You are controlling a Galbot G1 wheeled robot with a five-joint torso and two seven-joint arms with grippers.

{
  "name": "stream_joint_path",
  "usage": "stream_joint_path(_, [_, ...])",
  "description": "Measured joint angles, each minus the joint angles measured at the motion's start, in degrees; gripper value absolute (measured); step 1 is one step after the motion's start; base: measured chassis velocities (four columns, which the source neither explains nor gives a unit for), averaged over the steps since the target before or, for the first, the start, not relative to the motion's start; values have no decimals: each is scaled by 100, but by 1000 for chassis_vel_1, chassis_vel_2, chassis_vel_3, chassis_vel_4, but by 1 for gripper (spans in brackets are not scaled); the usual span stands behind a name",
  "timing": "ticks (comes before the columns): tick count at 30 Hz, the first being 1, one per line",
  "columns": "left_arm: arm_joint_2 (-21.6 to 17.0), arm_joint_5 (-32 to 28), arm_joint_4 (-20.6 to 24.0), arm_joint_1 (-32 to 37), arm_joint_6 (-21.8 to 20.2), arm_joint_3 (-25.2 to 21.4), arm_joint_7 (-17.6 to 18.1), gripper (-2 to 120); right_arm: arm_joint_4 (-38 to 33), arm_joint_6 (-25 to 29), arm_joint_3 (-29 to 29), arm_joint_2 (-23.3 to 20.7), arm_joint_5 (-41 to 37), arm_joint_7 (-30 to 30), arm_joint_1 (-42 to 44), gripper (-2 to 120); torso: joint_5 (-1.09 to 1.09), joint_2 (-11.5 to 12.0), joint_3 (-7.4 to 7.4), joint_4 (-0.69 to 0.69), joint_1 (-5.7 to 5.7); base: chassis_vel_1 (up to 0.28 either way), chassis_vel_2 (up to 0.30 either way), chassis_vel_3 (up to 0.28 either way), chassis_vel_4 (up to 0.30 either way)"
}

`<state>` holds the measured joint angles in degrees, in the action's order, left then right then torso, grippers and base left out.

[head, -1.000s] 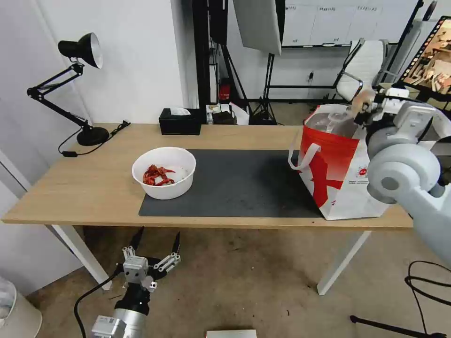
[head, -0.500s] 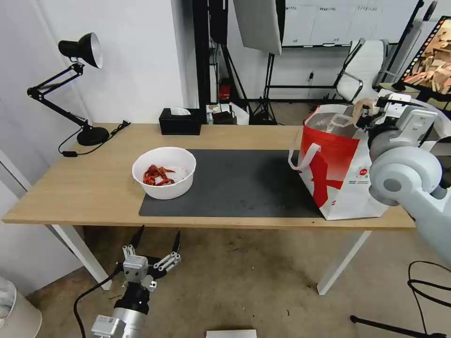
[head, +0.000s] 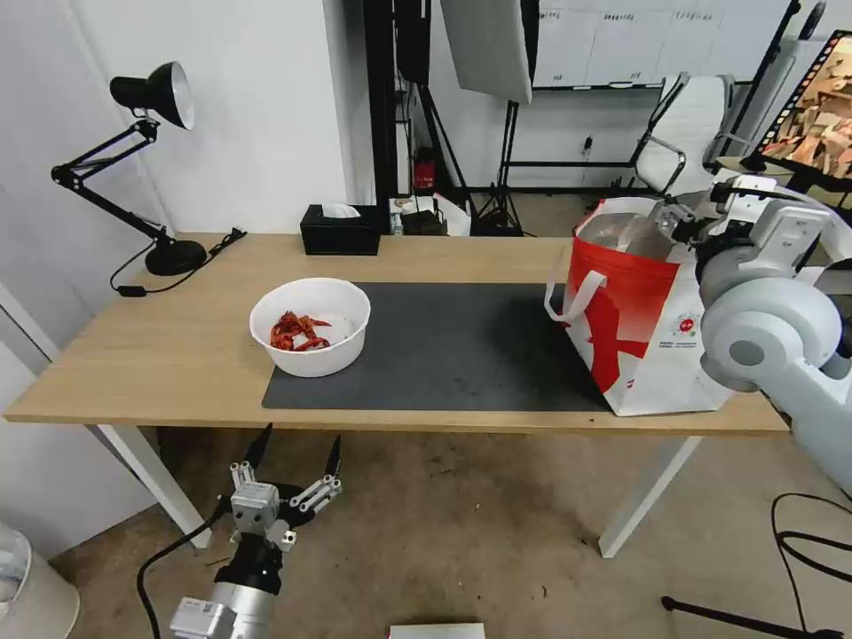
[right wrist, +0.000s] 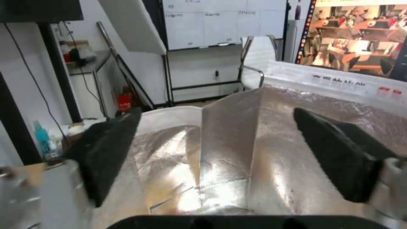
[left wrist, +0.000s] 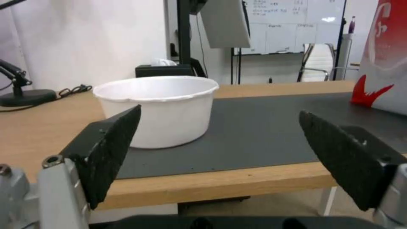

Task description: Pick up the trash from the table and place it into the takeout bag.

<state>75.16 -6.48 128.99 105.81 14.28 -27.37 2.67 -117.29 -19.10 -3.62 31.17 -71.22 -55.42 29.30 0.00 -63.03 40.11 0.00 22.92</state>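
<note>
Over takeout bag, right tool spread empty, bowl holding red scraps

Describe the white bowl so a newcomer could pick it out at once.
Start at the long light-wood table and find the dark grey mat on it. The white round bowl sits on the mat's left end, far from the takeout bag at the right. It alone is round, with red food scraps inside.

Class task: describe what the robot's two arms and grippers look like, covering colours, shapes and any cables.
The left gripper has two black, pointed, wedge-shaped fingers on silver metal linkages with a cylindrical silver wrist, and a black cable loops beside it. The right gripper has matching black textured fingers; its arm is smooth, pale grey, with rounded joint housings.
</note>
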Motion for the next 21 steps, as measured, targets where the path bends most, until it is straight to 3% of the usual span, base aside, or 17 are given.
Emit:
stream_joint_path(6, [28, 32, 79, 39, 2, -9, 0, 100, -184, 262, -187, -72, 1, 337, 182, 100, 0, 0, 0, 0, 0, 0, 0, 0, 0])
stream_joint_path(13, [163, 82, 180, 144, 165, -105, 1, 100, -828, 1540, -697, -107, 500, 2168, 1283, 100, 1, 0, -1, 2, 0, 0, 0, 0, 0])
stream_joint_path(19, [347, 129, 299, 268, 265, -212, 8, 100, -1152, 2174, -875, 16, 875, 2974, 2151, 100, 1, 0, 0, -2, 0, 0, 0, 0, 0])
stream_joint_path(21, [361, 128, 335, 276, 265, -236, 11, 100, -1251, 2585, -1101, 117, 1255, 3488, 2905, 100, 0, 0, -1, 1, 0, 0, 0, 0, 0])
